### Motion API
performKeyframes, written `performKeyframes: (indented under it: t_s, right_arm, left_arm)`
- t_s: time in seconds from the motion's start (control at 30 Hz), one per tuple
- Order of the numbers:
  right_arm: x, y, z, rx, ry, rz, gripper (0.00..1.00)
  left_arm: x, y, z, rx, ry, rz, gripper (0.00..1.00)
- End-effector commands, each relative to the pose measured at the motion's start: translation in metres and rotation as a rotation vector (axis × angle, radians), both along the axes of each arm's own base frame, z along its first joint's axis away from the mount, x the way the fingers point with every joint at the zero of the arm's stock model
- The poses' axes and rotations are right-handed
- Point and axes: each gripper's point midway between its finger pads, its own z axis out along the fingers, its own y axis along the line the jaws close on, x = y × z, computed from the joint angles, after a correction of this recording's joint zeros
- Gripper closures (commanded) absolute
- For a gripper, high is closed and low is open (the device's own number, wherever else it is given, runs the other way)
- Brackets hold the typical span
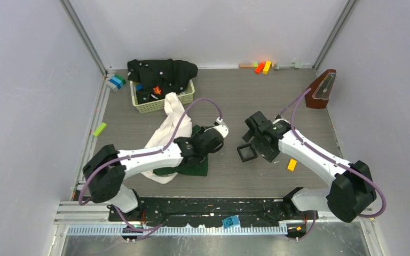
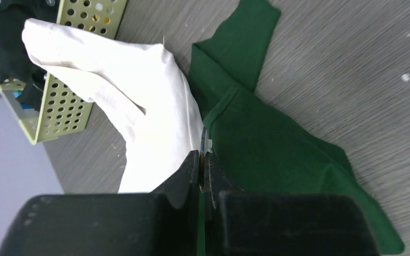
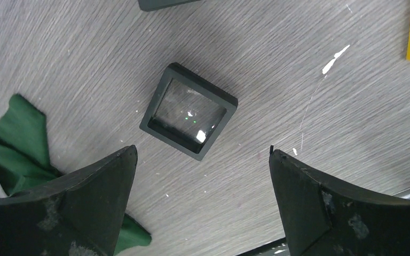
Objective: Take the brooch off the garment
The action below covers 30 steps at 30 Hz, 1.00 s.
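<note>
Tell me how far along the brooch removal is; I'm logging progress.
Done: the brooch is off the garment. In hand: the left gripper, jaws shut, holds the small, thin brooch above the garment. Left: putting it down; the right gripper, jaws open, hovers over a small black box.

We note the left arm [image 1: 144, 156] and right arm [image 1: 312, 154], white tubular links between bulky black joint housings, rounded black shoulder blocks; a purple cable [image 1: 205, 99] trailing along each; our jaws matte black, wedge-shaped, the right pair scuffed with grey patches
</note>
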Motion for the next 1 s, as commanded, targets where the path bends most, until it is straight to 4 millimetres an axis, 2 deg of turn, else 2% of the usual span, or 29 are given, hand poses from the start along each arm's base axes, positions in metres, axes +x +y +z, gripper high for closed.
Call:
performKeyframes:
  t_s: [0.0,0.23,0.63,0.97]
  right_arm:
    - [0.017,0.002,0.006,0.038,-0.043,-0.182,0.0]
    - [0.025,0.011,-0.009,0.037,0.012,-0.235,0.0]
    - [0.038,0.022,-0.048,0.034,0.075,-0.286,0.0]
    - [0.029,0.023,-0.07,0.041,0.128,-0.308,0.04]
  left_arm:
    - [0.006,0.004,0.008,0.092,-0.057,0.068,1.0]
    - [-0.002,0.008,0.002,-0.007,-0.059,0.112,1.0]
    - [-0.021,0.012,0.045,-0.311,-0.119,0.028,1.0]
    - [-0.023,0.011,0.047,-0.318,-0.12,0.015,1.0]
